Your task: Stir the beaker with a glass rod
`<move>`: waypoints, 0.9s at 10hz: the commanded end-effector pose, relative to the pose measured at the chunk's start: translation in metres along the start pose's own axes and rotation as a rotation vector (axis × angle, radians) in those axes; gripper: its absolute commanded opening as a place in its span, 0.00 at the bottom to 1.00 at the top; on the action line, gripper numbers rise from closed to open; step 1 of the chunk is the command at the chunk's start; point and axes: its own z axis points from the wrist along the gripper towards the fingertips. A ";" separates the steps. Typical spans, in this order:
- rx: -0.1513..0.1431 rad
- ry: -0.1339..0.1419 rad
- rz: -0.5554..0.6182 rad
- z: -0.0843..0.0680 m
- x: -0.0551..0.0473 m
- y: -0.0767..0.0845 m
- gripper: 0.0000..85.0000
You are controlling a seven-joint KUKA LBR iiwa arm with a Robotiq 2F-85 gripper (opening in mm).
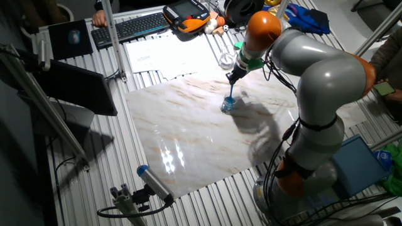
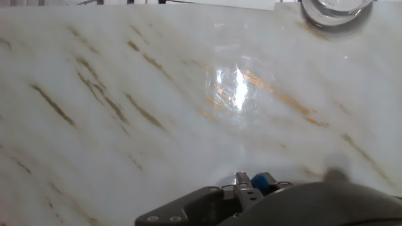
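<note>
The beaker (image 1: 227,105), a tiny blue-tinted glass cup, stands on the marble slab (image 1: 188,132) right of its middle. My gripper (image 1: 233,77) hangs just above it, shut on the glass rod (image 1: 231,91), a thin light-blue stick. The rod runs down from the fingers and its lower end is in the beaker. In the hand view only the gripper's body (image 2: 248,188) shows at the bottom edge, with a small blue piece (image 2: 260,182) beside it. The beaker is out of view there, and the marble (image 2: 125,94) fills the frame.
An untinted clear glass vessel (image 1: 226,61) (image 2: 336,9) stands just beyond the slab's far edge, behind the gripper. Papers (image 1: 166,53), a keyboard (image 1: 135,25) and an orange-black pendant (image 1: 188,16) lie at the back. A blue-tipped tool (image 1: 154,182) lies at the slab's front left.
</note>
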 end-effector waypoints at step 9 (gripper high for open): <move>0.041 -0.028 -0.069 -0.015 0.029 0.000 0.00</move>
